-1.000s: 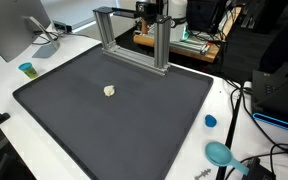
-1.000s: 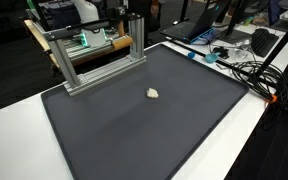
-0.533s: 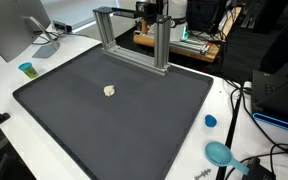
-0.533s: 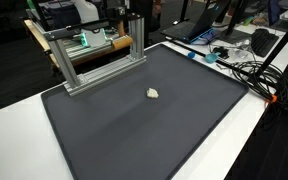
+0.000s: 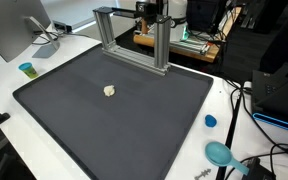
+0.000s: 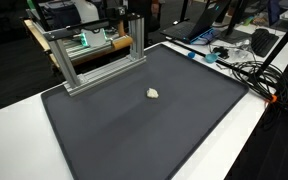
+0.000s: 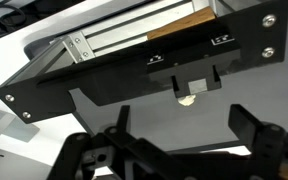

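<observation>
Broadly, a cluttered lab is shown, with a white table (image 5: 4, 88) carrying a large black mat (image 5: 114, 125) that is seen in both exterior views (image 6: 134, 135). A monitor (image 5: 9, 30) is placed at one table corner, and cables (image 6: 249, 70) are piled along another edge. The aluminium frame (image 5: 163, 45) is stood upright at the mat's far edge (image 6: 104, 70). In the wrist view a black plate (image 7: 134, 75) with a metal rail (image 7: 124, 40) behind it is seen close ahead of the gripper (image 7: 182, 130). The pincer is released: its fingers (image 7: 119, 125) are spread wide, with nothing gripped between them. A teal scoop (image 5: 220, 153) and a small teal cup (image 5: 26, 69) are set on the table; their contents cannot be made out. A blue cap (image 5: 210, 121) is laid beside the mat. A small pale lump (image 5: 109, 90) is left mid-mat (image 6: 153, 94), well apart from the frame.
</observation>
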Controlling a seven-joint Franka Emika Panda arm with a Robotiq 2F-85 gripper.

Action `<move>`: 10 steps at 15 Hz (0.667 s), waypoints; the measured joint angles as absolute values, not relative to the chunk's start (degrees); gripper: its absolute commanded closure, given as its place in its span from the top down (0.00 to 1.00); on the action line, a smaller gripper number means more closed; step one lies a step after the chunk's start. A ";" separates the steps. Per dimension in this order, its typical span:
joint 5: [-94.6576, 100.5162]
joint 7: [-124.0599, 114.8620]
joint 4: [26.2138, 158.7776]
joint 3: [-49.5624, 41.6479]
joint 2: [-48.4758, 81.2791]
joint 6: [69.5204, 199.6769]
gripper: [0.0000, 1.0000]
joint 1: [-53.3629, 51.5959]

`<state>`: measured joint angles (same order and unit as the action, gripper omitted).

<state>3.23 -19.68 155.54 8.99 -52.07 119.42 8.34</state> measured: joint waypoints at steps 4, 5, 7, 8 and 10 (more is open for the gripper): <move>3.10 -15.98 155.81 6.96 -52.01 121.13 1.00 5.31; 3.10 -15.71 155.97 6.57 -51.77 121.61 1.00 4.84; 3.10 -15.70 156.01 6.49 -51.01 121.99 1.00 4.69; 3.10 -15.70 156.01 6.49 -50.57 122.24 1.00 4.69; 3.10 -15.69 156.01 6.49 -50.25 122.43 1.00 4.69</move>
